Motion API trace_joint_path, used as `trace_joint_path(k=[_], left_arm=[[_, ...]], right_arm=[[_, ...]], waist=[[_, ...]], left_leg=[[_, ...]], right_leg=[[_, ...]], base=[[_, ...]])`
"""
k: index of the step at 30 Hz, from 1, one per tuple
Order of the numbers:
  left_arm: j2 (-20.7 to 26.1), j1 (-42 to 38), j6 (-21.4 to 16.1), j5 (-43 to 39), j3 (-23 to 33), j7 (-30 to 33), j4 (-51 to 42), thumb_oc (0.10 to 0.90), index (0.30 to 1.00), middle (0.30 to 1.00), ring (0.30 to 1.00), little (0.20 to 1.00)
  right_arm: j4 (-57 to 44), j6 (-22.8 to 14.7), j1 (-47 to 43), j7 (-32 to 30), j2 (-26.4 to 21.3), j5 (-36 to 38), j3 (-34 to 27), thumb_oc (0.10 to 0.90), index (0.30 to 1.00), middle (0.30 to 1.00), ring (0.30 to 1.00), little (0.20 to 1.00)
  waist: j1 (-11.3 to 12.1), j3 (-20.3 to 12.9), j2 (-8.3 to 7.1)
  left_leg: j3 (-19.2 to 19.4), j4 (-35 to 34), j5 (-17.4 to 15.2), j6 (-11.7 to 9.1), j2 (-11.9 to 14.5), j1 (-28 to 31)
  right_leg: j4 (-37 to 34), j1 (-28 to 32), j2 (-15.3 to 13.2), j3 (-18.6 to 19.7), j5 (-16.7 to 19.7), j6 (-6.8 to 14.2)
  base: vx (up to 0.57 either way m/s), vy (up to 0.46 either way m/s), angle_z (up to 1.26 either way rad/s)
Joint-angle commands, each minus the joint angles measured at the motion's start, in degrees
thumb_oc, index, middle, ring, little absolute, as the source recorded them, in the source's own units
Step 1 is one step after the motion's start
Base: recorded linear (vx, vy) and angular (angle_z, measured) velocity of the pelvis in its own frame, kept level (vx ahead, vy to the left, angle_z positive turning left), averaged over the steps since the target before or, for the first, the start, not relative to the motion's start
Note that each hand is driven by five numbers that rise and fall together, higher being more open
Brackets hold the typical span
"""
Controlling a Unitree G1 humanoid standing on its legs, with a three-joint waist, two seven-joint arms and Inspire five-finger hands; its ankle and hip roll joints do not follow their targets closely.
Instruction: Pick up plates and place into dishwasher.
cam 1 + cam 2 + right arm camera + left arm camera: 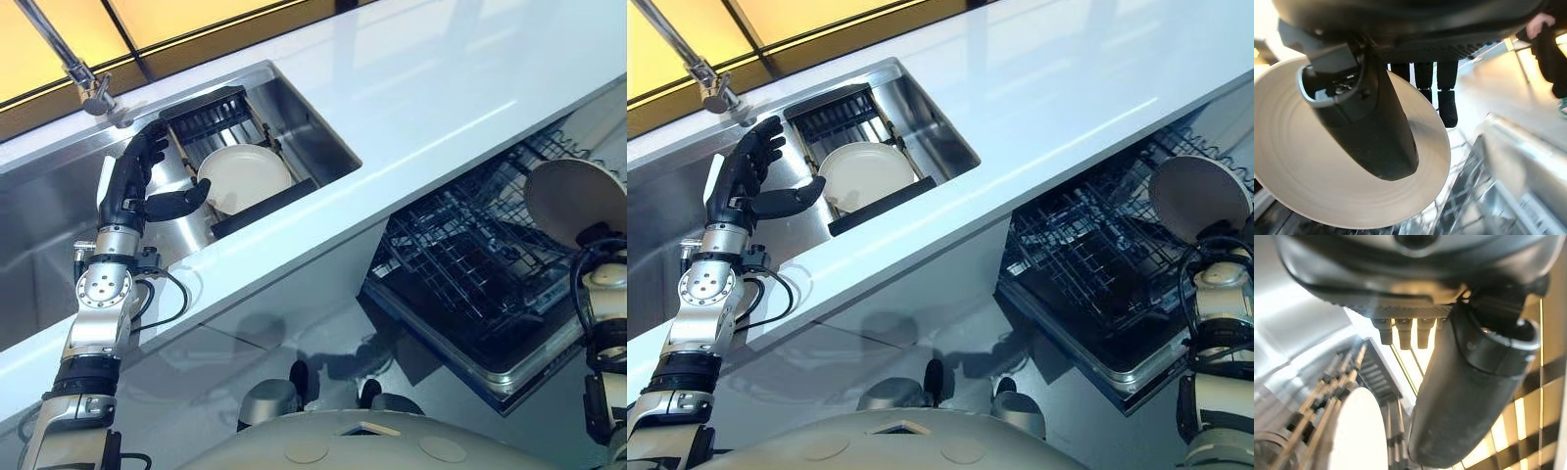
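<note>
Plate [1347, 191] is in my R hand [1369, 127]: thumb pressed across its face, fingers curled behind the rim, so a pinch grip. In the eye views that plate sits up at the far right, over the open dishwasher's rack [460, 284], not yet down among the tines. A 2nd plate [245, 176] lies flat in the dish rack [211, 113] inside the sink [323, 132], w/ the counter [441, 88] running between sink and dishwasher.

My L hand [147, 191] hovers in the sink just beside that 2nd plate, fingers straight and spread wide, thumb pointing toward the plate's edge; holding nothing. I can't tell if the thumb tip touches it.

Step in hand, as I judge it: seat the R plate in the rack. To do it well:
- turn the plate edge-on to the tine rows before lowering; flat-on it'd ride on top of the wires.
- come down slow, feel for a slot, let the rim settle between 2 tines.
- keep the pinch firm till the plate bears on the rack, then ease the thumb off first.
- watch the rack's near wall and the dishwasher door edge; clipping either could chip the rim.

L hand next, prob: close thumb and fingers over the sink plate's rim, lift straight up out of the rack.
</note>
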Motion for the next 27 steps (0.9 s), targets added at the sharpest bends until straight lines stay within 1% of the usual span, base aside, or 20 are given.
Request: trace_joint_path(k=[1,3,7,9,12,15,16,18,19,20,24,25,26,27], left_arm=[[6.39,0.6,-7.6,-1.88,4.01,0.98,-7.99,0.8,0.9,0.9,0.9,0.9],[6.49,1.49,-7.29,-1.94,4.24,0.49,-8.87,0.8,0.9,0.9,0.9,0.9],[6.48,2.65,-7.61,-1.86,4.06,0.02,-10.12,0.8,0.9,0.9,0.9,0.9],[6.61,2.63,-7.69,-2.71,3.73,0.19,-10.64,0.8,0.9,0.9,0.9,0.9],[6.72,2.52,-7.57,-3.21,3.58,0.26,-11.24,0.8,0.9,0.9,0.9,0.9],[7.18,2.98,-7.53,-3.9,3.86,-0.15,-11.96,0.8,0.9,0.9,0.9,0.9],[7.41,3.31,-7.64,-4.38,4.22,-0.49,-12.04,0.8,0.9,0.9,0.9,0.9],[7.62,4.03,-7.69,-4.94,4.64,-0.81,-12.27,0.8,0.9,0.9,0.9,0.9],[7.52,4.46,-7.76,-5.1,4.75,-0.81,-12.38,0.8,0.9,0.9,0.9,0.9],[7.36,4.91,-7.75,-5.32,4.85,-0.93,-12.49,0.8,0.9,0.9,0.9,0.9],[7.31,5.04,-7.76,-5.38,4.89,-1.02,-12.5,0.8,0.9,0.9,0.9,0.9],[6.4,6.6,-8.27,-5.49,5.3,-1.85,-12.56,0.8,0.9,0.9,0.9,0.9],[6.0,7.05,-8.53,-5.34,5.48,-2.1,-12.3,0.8,0.9,0.9,0.9,0.9],[5.76,7.26,-8.82,-5.39,5.54,-2.43,-11.97,0.8,0.9,0.9,0.9,0.9]], right_arm=[[-0.02,-0.52,-8.49,-1.95,-9.97,-6.33,2.86,0.1,0.3,0.3,0.3,0.2],[1.55,1.09,-9.46,-0.68,-10.04,-7.82,3.71,0.1,0.3,0.3,0.3,0.2],[5.08,3.05,-11.12,1.72,-10.64,-11.17,4.71,0.1,0.3,0.3,0.3,0.2],[7.51,4.86,-12.67,3.65,-11.3,-12.96,5.34,0.1,0.3,0.3,0.3,0.2],[12.09,6.48,-14.74,6.95,-12.29,-16.15,6.21,0.1,0.3,0.3,0.3,0.2],[15.65,6.71,-15.28,10.67,-12.59,-18.87,7.04,0.1,0.3,0.3,0.3,0.2],[16.84,5.95,-14.92,12.06,-12.6,-19.93,7.02,0.177,0.366,0.366,0.366,0.277],[16.95,5.03,-13.53,13.21,-12.01,-19.37,7.32,0.235,0.415,0.415,0.415,0.335],[16.97,4.49,-12.82,14.24,-11.5,-19.61,7.31,0.641,0.764,0.764,0.764,0.741],[16.63,4.04,-11.91,14.7,-10.98,-19.36,7.13,0.8,0.9,0.9,0.9,0.9],[16.44,3.84,-11.56,14.84,-10.82,-19.33,7.03,0.8,0.9,0.9,0.9,0.9],[11.78,-0.69,-7.22,14.84,-8.83,-16.63,6.02,0.8,0.9,0.9,0.9,0.9],[7.56,-2.44,-5.02,14.75,-7.69,-15.9,5.31,0.8,0.9,0.9,0.9,0.9],[5.48,-4.06,-3.83,14.48,-7.08,-15.19,4.87,0.8,0.9,0.9,0.9,0.9]], waist=[[2.13,-3.79,-0.17],[2.47,-3.51,0.22],[2.86,-2.65,1.28],[3.03,-2.11,1.89],[3.13,-1.34,2.62],[3.25,-0.73,2.87],[3.26,-0.66,2.82],[3.25,-0.45,2.56],[3.19,-0.46,2.41],[3.12,-0.5,2.28],[3.1,-0.5,2.24],[2.68,-1.01,1.66],[2.33,-1.25,1.41],[2.18,-1.51,1.24]], left_leg=[[-0.76,4.33,-4.11,-0.89,-1.71,-2.68],[-0.63,4.57,-3.5,-1.22,-1.53,-3.11],[-0.49,5.45,-2.3,-1.6,-1.42,-4.72],[-0.4,5.81,-1.68,-1.63,-1.43,-5.89],[-0.11,6.09,-1.02,-1.55,-1.5,-7.07],[0.23,5.7,-0.65,-1.25,-1.49,-7.4],[0.33,5.5,-0.58,-1.18,-1.48,-7.38],[0.28,5.06,-0.53,-0.96,-1.6,-6.78],[0.23,4.95,-0.57,-0.81,-1.68,-6.41],[0.16,4.91,-0.65,-0.7,-1.76,-6.0],[0.13,4.91,-0.69,-0.68,-1.79,-5.86],[-0.27,4.54,-1.09,-0.1,-2.17,-4.11],[-0.28,4.47,-1.41,0.2,-2.39,-3.4],[-0.26,4.41,-1.6,0.36,-2.51,-3.04]], right_leg=[[9.3,-4.38,3.0,-0.46,-6.31,-2.02],[9.38,-4.56,2.69,-0.65,-5.9,-1.88],[10.51,-5.99,1.96,-0.51,-5.49,-1.76],[11.34,-7.29,1.63,-0.26,-5.35,-1.74],[12.17,-8.94,1.39,0.22,-4.99,-1.74],[12.4,-9.72,1.32,0.61,-4.65,-1.61],[12.34,-9.79,1.33,0.73,-4.48,-1.53],[12.19,-9.6,1.32,0.82,-4.05,-1.37],[12.13,-9.37,1.27,0.84,-3.91,-1.29],[12.15,-9.12,1.2,0.92,-3.81,-1.2],[12.18,-9.05,1.17,0.95,-3.78,-1.18],[12.12,-7.96,0.95,1.09,-3.4,-0.8],[12.21,-7.59,0.88,1.08,-3.37,-0.66],[12.21,-7.34,0.85,1.12,-3.39,-0.55]], base=[[0.09,0.038,0.12],[0.09,0.055,0.09],[0.02,0.09,0.03],[-0.05,0.091,0.1],[-0.06,0.084,0.07],[-0.05,0.047,0.04],[-0.04,0.017,0.03],[0.0,0.0,0.0],[0.03,0.021,0.0],[0.03,0.017,-0.01],[0.02,0.008,0.0],[0.08,0.033,0.01],[0.08,0.033,0.01],[0.0,0.0,0.0]])
